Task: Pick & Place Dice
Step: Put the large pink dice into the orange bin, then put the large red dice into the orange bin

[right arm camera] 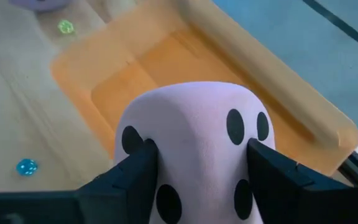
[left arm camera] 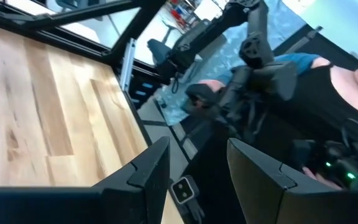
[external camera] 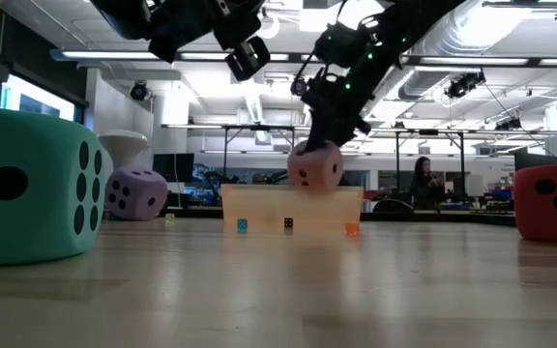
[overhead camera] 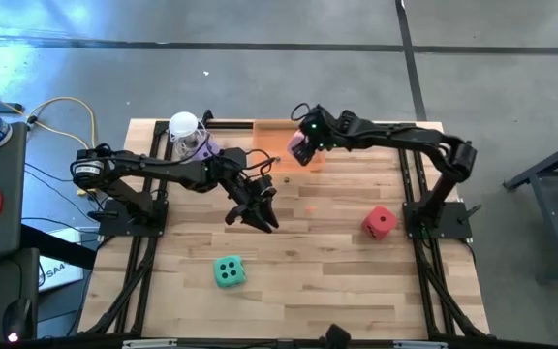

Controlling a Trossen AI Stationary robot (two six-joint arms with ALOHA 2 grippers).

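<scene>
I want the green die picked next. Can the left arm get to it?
Probably yes. The green die sits alone on bare table, with nothing around it. The left gripper hangs empty and open just above and beside it.

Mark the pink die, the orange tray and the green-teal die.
pink die (right arm camera: 197, 124), right wrist view, upper face between the fingers.
orange tray (right arm camera: 166, 62), right wrist view, bare floor.
green-teal die (overhead camera: 229, 272), high view, top face.
</scene>
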